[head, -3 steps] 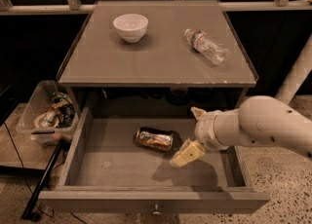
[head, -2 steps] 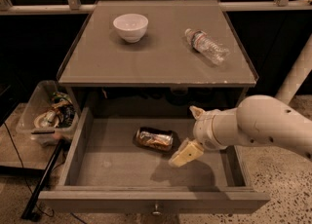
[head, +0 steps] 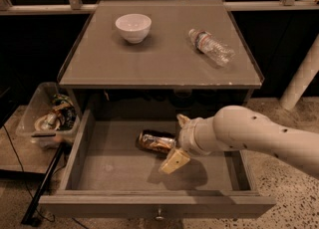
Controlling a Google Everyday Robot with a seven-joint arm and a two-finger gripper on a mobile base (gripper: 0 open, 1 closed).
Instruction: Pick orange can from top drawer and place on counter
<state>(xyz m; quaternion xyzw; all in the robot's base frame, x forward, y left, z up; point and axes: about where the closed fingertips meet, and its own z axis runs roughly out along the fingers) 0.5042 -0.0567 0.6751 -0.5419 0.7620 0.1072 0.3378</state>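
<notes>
The orange can [head: 155, 141] lies on its side near the middle of the open top drawer [head: 112, 171], which has a small knob [head: 159, 217] on its front panel. My gripper [head: 173, 144] reaches into the drawer from the right, at the can's right end. It is open, with one finger [head: 175, 160] in front of the can and the other finger [head: 183, 120] behind it. The can rests on the drawer bottom. The grey counter [head: 154, 61] is above the drawer.
A white bowl [head: 133, 26] stands at the counter's back left. A clear plastic water bottle [head: 210, 47] lies at its back right. A clear bin of clutter [head: 47, 116] sits left of the cabinet. A white post [head: 301, 81] stands at the right.
My gripper has moved left along the drawer, so its fingers now straddle the can's right end. The can has not moved.
</notes>
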